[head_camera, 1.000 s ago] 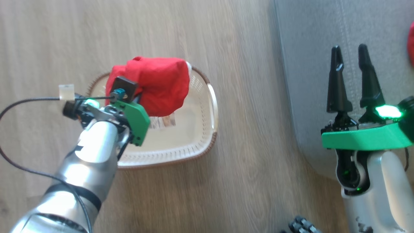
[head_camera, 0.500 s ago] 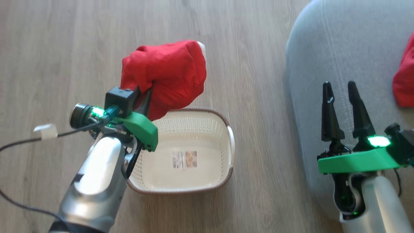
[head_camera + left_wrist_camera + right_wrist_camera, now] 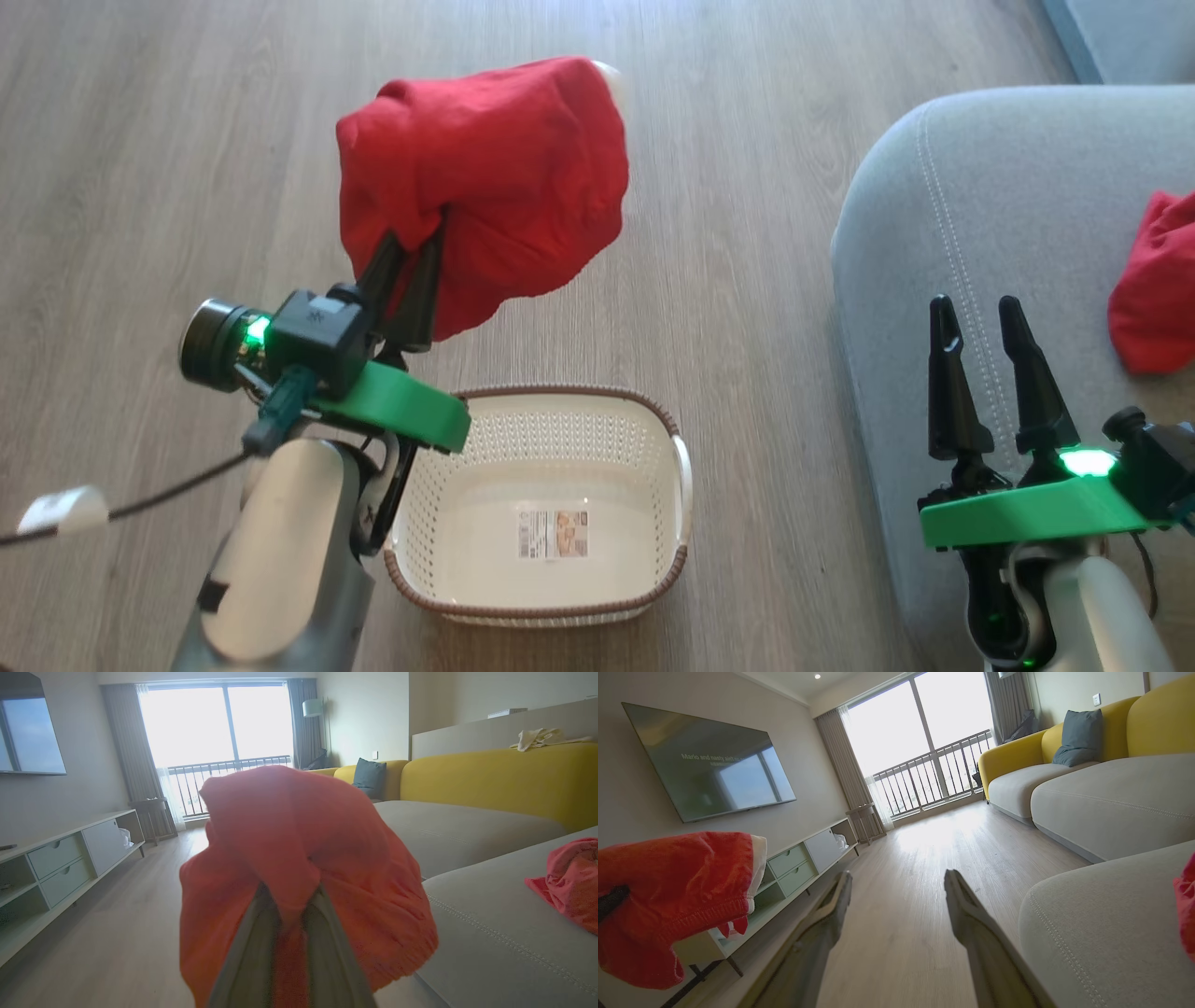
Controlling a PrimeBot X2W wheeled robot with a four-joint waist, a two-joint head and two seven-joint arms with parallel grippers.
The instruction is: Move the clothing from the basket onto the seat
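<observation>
My left gripper (image 3: 415, 247) is shut on a red piece of clothing (image 3: 485, 177), which hangs bunched in the air beyond the basket's far rim. The same clothing (image 3: 303, 868) drapes over my left fingers (image 3: 243, 961) in the left wrist view and shows at the left in the right wrist view (image 3: 672, 896). The cream basket (image 3: 644, 485) sits on the floor with just a sticker on its bottom. A second red garment (image 3: 1153, 285) lies on the grey seat (image 3: 990, 205) at the right. My right gripper (image 3: 976, 313) stands open over the seat's left edge, holding nothing.
Wood floor (image 3: 747, 187) separates the basket from the seat. A cable (image 3: 140, 509) with a white tag trails from my left wrist. Farther off are a low white TV cabinet (image 3: 60, 858), a yellow-backed sofa (image 3: 490, 779) and a balcony window (image 3: 924, 742).
My left gripper has lifted the red clothing up out of the basket, leaving it bare. The head camera has shifted, so the basket sits lower in the picture and more of the seat shows.
</observation>
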